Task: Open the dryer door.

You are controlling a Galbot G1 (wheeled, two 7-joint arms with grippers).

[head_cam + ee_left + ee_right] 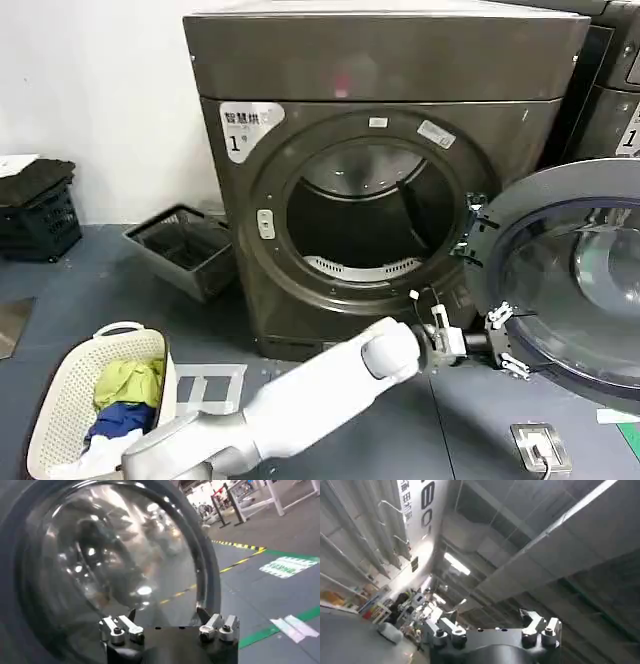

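Note:
The dryer (pixel 380 60), a dark bronze-grey machine with a "1" sticker, stands in the middle of the head view with its round drum opening (pixel 365 225) exposed. The dryer door (pixel 560 190) is swung wide to the right on its hinge, its inner glass bowl facing me. My left arm reaches across the floor, and my left gripper (pixel 510 342) is open against the door's inner lower-left rim. In the left wrist view the door's glass bowl (pixel 110 565) looms just past the open left gripper (pixel 168 616). My right gripper (pixel 487 617) is open and points up at the ceiling.
A dark plastic basket (pixel 185 245) sits on the floor left of the dryer. A white laundry basket (pixel 70 390) with clothes stands at the lower left, and a black crate (pixel 38 210) by the wall. A neighbouring machine (pixel 610 90) stands at the right.

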